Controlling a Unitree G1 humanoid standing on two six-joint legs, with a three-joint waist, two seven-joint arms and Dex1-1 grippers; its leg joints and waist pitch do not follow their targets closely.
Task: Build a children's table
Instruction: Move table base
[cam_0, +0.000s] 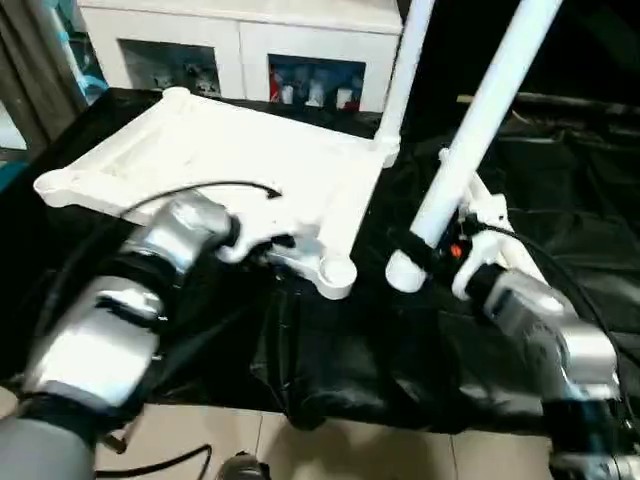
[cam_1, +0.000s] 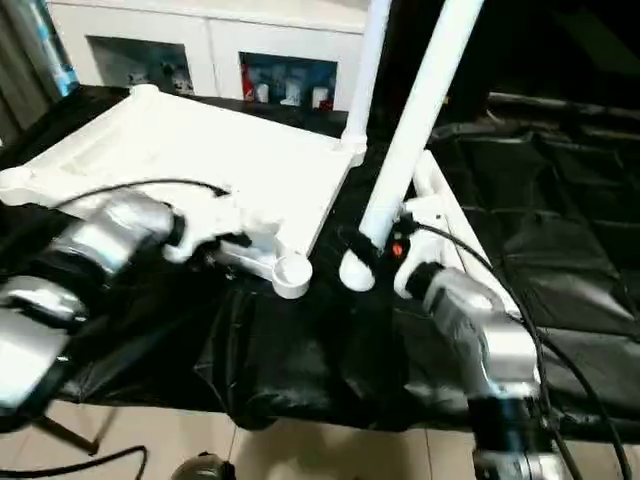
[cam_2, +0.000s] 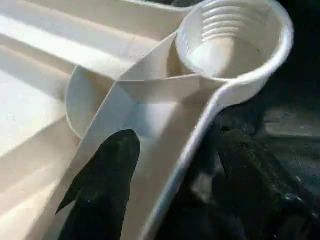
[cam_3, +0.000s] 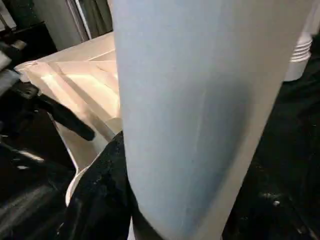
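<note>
The children's table top lies upside down on the black-draped work table. One white leg stands upright in its far right corner socket. My left gripper is shut on the top's rim beside the empty near corner socket, with one black finger inside the rim and the other outside it. My right gripper is shut on a second white leg near its lower end. That leg tilts up and to the right. Its lower end hangs just right of the empty socket, apart from it.
A white cabinet with glass doors stands behind the work table. Another white part lies on the black cloth behind my right gripper. The work table's front edge runs close below my arms, with tiled floor beneath.
</note>
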